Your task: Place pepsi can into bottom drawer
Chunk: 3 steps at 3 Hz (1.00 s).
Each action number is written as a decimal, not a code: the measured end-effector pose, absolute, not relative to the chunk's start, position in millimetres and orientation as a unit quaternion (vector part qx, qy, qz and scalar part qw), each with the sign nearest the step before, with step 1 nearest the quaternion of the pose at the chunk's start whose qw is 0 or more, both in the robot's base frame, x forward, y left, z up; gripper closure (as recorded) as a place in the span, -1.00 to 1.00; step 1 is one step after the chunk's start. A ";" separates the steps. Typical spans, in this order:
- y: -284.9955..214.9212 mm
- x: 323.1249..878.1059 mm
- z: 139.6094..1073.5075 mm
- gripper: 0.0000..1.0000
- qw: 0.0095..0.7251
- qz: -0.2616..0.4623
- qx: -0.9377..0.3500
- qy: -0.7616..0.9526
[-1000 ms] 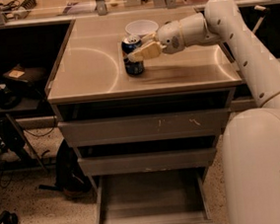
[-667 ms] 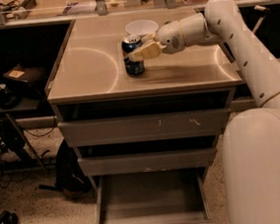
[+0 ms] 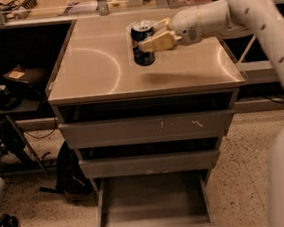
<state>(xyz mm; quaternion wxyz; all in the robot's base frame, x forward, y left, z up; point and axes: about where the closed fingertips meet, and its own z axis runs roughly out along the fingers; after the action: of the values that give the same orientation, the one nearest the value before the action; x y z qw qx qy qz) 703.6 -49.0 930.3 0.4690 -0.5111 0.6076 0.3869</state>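
The pepsi can (image 3: 142, 56), dark blue with a silver top, is upright over the back middle of the cabinet's top. My gripper (image 3: 147, 35) reaches in from the right and is shut on the can, one tan finger (image 3: 158, 42) across its front. The can looks lifted slightly off the top, with a shadow below to its right. The bottom drawer (image 3: 153, 205) is pulled out at the cabinet's foot, and its inside is bare.
The rim of a white bowl (image 3: 132, 26) shows just behind the can. The two shallower drawers (image 3: 143, 129) above are shut. A black bag (image 3: 70, 175) and chair parts stand on the floor at the left. My white arm (image 3: 270, 33) fills the right side.
The can, held in my gripper, has moved a little up and to the right from where it stood on the cabinet's top. The drawers have not changed.
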 end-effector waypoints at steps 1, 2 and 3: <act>-66.2 645.7 1022.5 1.00 0.565 0.314 -0.523 0.556; -44.2 564.7 1127.9 1.00 0.656 0.264 -0.515 0.485; -22.8 524.6 1167.5 1.00 0.687 0.240 -0.510 0.459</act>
<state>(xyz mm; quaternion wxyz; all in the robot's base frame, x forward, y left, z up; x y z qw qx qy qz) 524.6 -22.8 1167.5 0.6871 -0.5098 0.4587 0.2400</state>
